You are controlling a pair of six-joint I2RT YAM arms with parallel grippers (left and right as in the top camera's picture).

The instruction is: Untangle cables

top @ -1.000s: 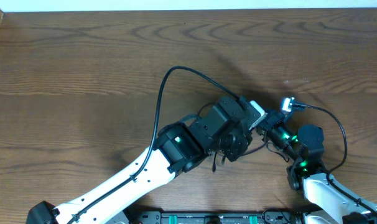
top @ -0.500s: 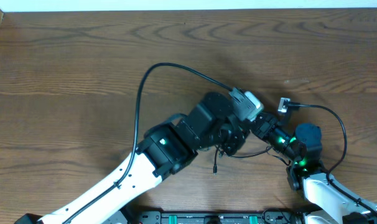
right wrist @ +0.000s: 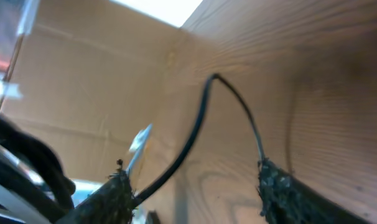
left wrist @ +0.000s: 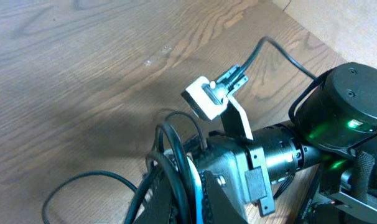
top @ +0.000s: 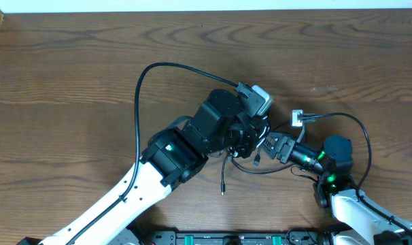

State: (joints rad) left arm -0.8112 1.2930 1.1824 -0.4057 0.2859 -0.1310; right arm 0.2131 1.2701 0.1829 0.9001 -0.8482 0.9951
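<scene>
The cables (left wrist: pixel 171 163) are held in the air above the middle of the wooden table (top: pixel 70 61), bunched into a small knot of thin black loops right where the two grippers meet. The left gripper (top: pixel 252 136) is closed on that knot. In its wrist view several black strands, with one pale strand (left wrist: pixel 191 179) among them, run together into the bottom of the picture where its fingers are (the fingertips themselves are hidden by the cords).

From the left wrist camera its own long black cord (top: pixel 137 109) sweeps out in a wide arc on the far-left side of the left arm and curves back along that arm. A short loose end (top: pixel 223 182) hangs straight down in the air from the knot. A second black cord (top: pixel 342 115) arcs around the outer side of the right arm and ends at that arm's own small wrist camera (top: pixel 298 117). The camera sits just beside the right gripper (top: pixel 268 145), outside its fingers.

The right gripper points at the knot with its jaws spread. Its wrist view shows the two rough-padded fingers (right wrist: pixel 117 196) well separated. A black cord rises from close beside one pad, bends over at the top and comes down as a thinner line toward the other. Nothing is pinched between them, and whether the cord touches either pad I cannot tell.
</scene>
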